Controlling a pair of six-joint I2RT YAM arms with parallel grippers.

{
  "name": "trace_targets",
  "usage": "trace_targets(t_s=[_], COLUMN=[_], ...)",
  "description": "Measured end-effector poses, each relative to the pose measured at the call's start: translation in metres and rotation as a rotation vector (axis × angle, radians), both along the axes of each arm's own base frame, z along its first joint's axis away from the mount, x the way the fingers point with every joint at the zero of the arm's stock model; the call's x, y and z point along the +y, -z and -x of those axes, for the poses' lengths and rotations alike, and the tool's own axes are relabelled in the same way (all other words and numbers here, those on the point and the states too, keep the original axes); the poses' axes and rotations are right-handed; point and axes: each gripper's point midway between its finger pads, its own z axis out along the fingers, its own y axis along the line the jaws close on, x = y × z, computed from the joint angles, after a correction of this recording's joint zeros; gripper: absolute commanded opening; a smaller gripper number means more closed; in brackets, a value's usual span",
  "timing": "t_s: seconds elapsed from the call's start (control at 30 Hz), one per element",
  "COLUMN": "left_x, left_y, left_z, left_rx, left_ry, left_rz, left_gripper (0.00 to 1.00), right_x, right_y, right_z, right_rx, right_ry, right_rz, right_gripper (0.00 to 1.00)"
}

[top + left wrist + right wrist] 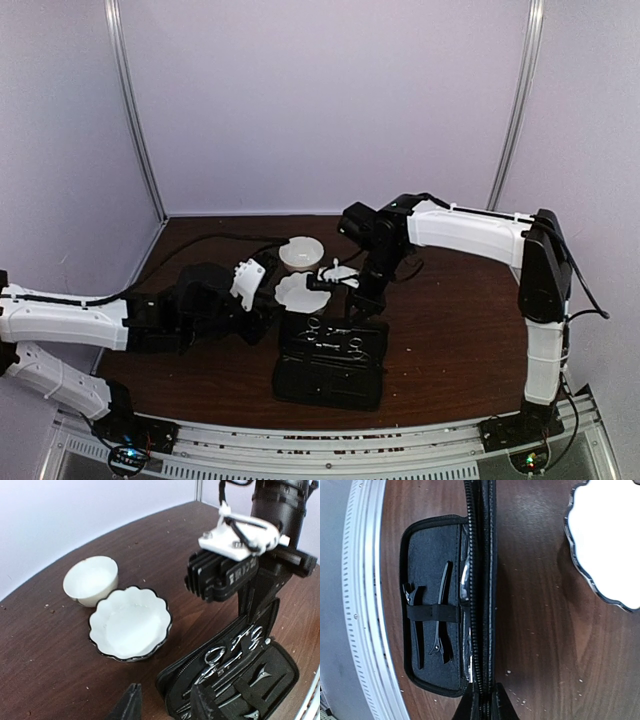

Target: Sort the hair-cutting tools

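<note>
Right jaws pinch the raised flap of the flat black rectangular case (430,550); left jaws stand part open. If it slips, it drops over the slim silver scissors (209,666) and thin black clips (443,587) strapped inside.

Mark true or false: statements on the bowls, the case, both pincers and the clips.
1. The round bowl and the scalloped bowl are both empty. True.
2. The case is zipped shut. False: it lies open, scissors showing inside.
3. The right pincer is clamped on the case's raised flap. True.
4. The left pincer holds scissors. False: it is open and empty.
5. The black clips lie in the scalloped bowl. False: they sit strapped inside the case.
</note>
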Motion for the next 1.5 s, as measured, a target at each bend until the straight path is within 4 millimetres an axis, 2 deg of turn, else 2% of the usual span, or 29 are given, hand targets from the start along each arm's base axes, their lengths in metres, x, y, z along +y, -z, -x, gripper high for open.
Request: trace_targets(t_s=[0.2, 0.3, 0.37, 0.47, 0.53, 0.6, 0.7, 0.73, 0.8, 0.97, 1.07, 1.13, 1.23, 1.3, 1.37, 1.4, 1.43, 1.5], left_x=[0.024, 0.033, 0.037, 0.043, 0.045, 0.047, 0.048, 0.048, 0.047, 0.044, 0.044, 0.045, 0.044, 0.039, 0.029, 0.022, 0.016, 0.005], left_y=[-0.042, -0.046, -0.042, -0.032, -0.028, -0.026, -0.024, -0.023, -0.019, 0.005, 0.018, 0.026, 0.039, 0.049, 0.058, 0.063, 0.066, 0.074], left_z=[-0.002, -0.003, -0.004, -0.004, -0.003, -0.003, -0.003, -0.004, -0.004, -0.007, -0.01, -0.014, -0.02, -0.022, -0.024, -0.026, -0.028, -0.033], left_rx=[-0.066, -0.078, -0.074, -0.06, -0.055, -0.051, -0.046, -0.044, -0.038, 0.013, 0.07, 0.119, 0.199, 0.246, 0.291, 0.313, 0.33, 0.363], left_ry=[-0.078, -0.114, -0.131, -0.146, -0.153, -0.158, -0.164, -0.166, -0.168, -0.162, -0.159, -0.171, -0.195, -0.205, -0.203, -0.199, -0.197, -0.193], left_rz=[0.085, 0.083, 0.065, 0.032, 0.021, 0.013, 0.008, 0.006, -0.005, -0.052, -0.062, -0.052, -0.032, -0.026, -0.027, -0.029, -0.03, -0.033], left_gripper=[0.42, 0.42, 0.43, 0.43, 0.43, 0.45, 0.46, 0.47, 0.51, 0.55, 0.55, 0.53, 0.52, 0.52, 0.52, 0.52, 0.51, 0.48], right_x=[-0.006, -0.004, -0.001, 0.005, 0.006, 0.002, -0.008, -0.014, -0.018, -0.019, -0.021, -0.023, -0.026, -0.031, -0.038, -0.042, -0.046, -0.055], right_y=[-0.005, -0.012, -0.016, -0.02, -0.015, -0.002, 0.021, 0.03, 0.035, 0.03, 0.012, -0.004, -0.023, -0.029, -0.033, -0.035, -0.037, -0.045], right_z=[-0.009, -0.005, 0.004, 0.037, 0.072, 0.107, 0.146, 0.158, 0.162, 0.156, 0.146, 0.131, 0.09, 0.058, 0.028, 0.011, -0.001, -0.027], right_rx=[-0.065, -0.078, -0.081, -0.06, -0.03, 0.009, 0.056, 0.073, 0.081, 0.058, 0.012, -0.032, -0.123, -0.186, -0.235, -0.255, -0.264, -0.275], right_ry=[0.015, 0.009, -0.012, -0.079, -0.148, -0.219, -0.3, -0.328, -0.342, -0.346, -0.332, -0.291, -0.182, -0.091, 0.01, 0.07, 0.12, 0.212], right_rz=[0.028, 0.019, 0.007, -0.011, -0.006, 0.025, 0.092, 0.121, 0.14, 0.125, 0.081, 0.046, 0.009, 0.005, 0.008, 0.003, -0.001, -0.021], right_gripper=[0.04, 0.17, 0.28, 0.36, 0.42, 0.43, 0.46, 0.48, 0.51, 0.55, 0.55, 0.55, 0.56, 0.6, 0.72, 0.96, 0.99, 1.0])
